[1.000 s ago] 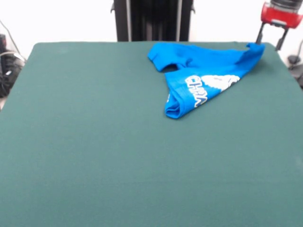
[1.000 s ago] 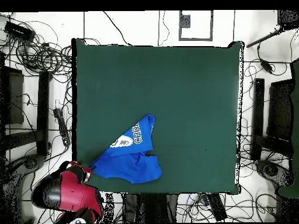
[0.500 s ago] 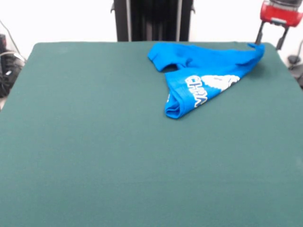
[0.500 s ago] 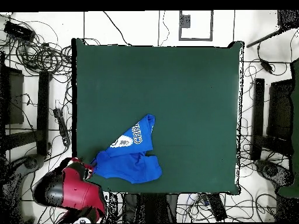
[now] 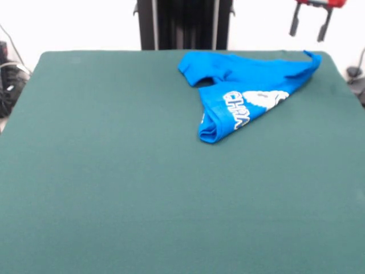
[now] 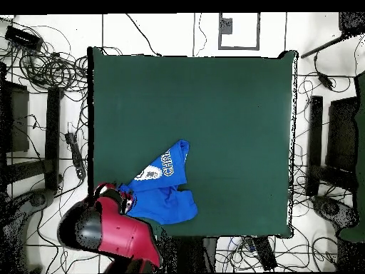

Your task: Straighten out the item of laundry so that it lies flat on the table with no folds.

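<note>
The bright blue T-shirt [image 5: 246, 91] lies crumpled and folded at the far right of the green table [image 5: 114, 171], white lettering showing on a folded flap. In the overhead view the shirt [image 6: 160, 189] sits near the bottom-left part of the table [image 6: 228, 107]. My gripper [image 5: 308, 27] hangs open and empty above the table's far right edge, clear of the shirt's raised corner tip [image 5: 311, 55]. In the overhead view my red arm [image 6: 110, 228] covers the shirt's lower-left corner.
The robot's black pedestal [image 5: 183, 24] stands behind the table's far edge. Cables and black stands [image 6: 43, 107] lie on the floor around the table in the overhead view.
My gripper has let go of the shirt's far right corner, risen and shifted left in the front view. The corner tip still sticks up; the shirt is otherwise unmoved.
</note>
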Motion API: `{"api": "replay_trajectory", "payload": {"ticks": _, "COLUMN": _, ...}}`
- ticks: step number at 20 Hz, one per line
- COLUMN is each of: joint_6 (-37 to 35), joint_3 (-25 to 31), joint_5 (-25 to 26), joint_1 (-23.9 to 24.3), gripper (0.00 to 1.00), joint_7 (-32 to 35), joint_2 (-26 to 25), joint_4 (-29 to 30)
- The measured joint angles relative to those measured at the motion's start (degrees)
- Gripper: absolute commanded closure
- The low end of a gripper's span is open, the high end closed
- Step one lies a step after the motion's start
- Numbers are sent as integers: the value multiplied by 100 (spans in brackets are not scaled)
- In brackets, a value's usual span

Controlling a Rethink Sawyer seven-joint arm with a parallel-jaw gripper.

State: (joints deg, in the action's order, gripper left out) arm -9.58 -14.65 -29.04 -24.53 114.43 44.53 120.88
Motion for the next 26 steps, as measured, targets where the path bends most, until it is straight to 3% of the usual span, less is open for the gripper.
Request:
{"api": "replay_trajectory", "payload": {"ticks": 7, "joint_6": -890, "joint_3": -313, "joint_5": 951, "joint_1": 594, "gripper": 0, "joint_7": 0, "joint_2": 746, "joint_4": 46}}
{"api": "replay_trajectory", "payload": {"ticks": 12, "joint_6": -1071, "joint_3": -316, "joint_5": 1487, "joint_1": 1179, "gripper": 0, "joint_7": 0, "joint_2": 1042, "joint_4": 51}}
{"api": "replay_trajectory", "payload": {"ticks": 17, "joint_6": -1037, "joint_3": -233, "joint_5": 1932, "joint_1": 1906, "gripper": 0, "joint_7": 0, "joint_2": 1051, "joint_4": 51}}
{"api": "replay_trajectory", "payload": {"ticks": 21, "joint_6": -853, "joint_3": 85, "joint_5": 2425, "joint_1": 2623, "gripper": 0, "joint_7": 0, "joint_2": 941, "joint_4": 51}}
{"api": "replay_trajectory", "payload": {"ticks": 26, "joint_6": -686, "joint_3": 552, "joint_5": 2803, "joint_1": 3161, "gripper": 0, "joint_7": 0, "joint_2": 795, "joint_4": 48}}
